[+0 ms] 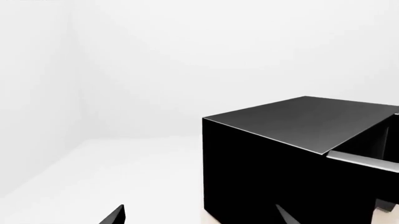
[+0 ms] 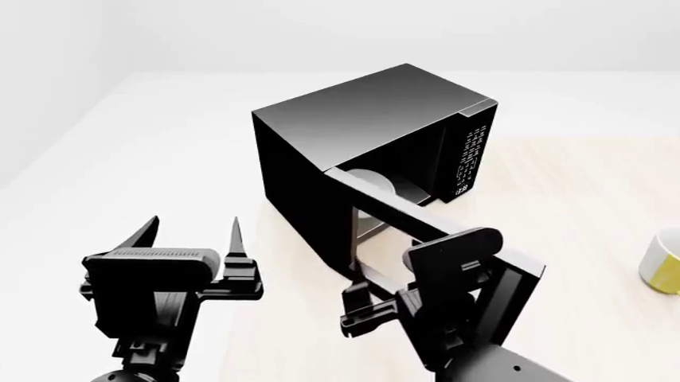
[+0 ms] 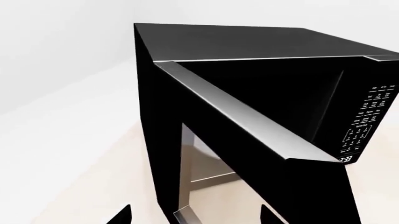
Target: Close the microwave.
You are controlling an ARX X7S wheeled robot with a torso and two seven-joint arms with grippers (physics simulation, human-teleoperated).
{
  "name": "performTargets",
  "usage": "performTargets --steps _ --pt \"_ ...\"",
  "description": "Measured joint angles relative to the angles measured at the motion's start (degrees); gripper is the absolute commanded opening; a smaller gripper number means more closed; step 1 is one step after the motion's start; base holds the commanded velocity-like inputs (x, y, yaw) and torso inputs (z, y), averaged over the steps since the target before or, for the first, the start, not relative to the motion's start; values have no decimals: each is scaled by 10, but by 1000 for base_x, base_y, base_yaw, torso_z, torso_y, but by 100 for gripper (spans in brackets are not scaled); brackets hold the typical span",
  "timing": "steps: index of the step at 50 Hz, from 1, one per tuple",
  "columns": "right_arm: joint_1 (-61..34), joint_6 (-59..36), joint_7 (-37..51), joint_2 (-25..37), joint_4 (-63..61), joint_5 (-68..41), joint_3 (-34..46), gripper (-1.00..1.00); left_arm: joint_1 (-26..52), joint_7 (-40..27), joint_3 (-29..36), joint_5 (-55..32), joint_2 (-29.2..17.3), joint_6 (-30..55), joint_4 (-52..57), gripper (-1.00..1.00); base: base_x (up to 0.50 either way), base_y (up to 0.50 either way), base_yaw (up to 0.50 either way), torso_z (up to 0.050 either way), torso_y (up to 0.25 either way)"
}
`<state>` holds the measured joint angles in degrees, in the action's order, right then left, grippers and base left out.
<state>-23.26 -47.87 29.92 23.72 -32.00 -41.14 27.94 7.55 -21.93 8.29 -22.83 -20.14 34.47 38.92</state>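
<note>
Lighting is bright, even and diffuse; no single source is evident. Renders are sharp, with no blur or edge distortion. The white background is near blown out. The microwave [image 2: 367, 131] shows a soft grey sheen on its top; its sides read flat black, detail lost.

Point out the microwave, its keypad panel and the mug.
microwave [image 2: 361, 107]: head view, on its black top.
keypad panel [image 2: 469, 159]: head view, on the white-marked buttons.
mug [image 2: 664, 261]: head view, on its side wall.
</note>
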Motion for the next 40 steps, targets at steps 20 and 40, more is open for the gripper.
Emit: performTargets --steps 20,40 --pt "-22 13 -8 -3 51 7 -12 100 0 -3 0 -3 -4 -4 -2 100 0 0 0 0 0" --pt "-53 23 -23 -8 107 12 -16 100 -1 -7 3 -4 -7 -8 -3 100 0 0 0 0 0"
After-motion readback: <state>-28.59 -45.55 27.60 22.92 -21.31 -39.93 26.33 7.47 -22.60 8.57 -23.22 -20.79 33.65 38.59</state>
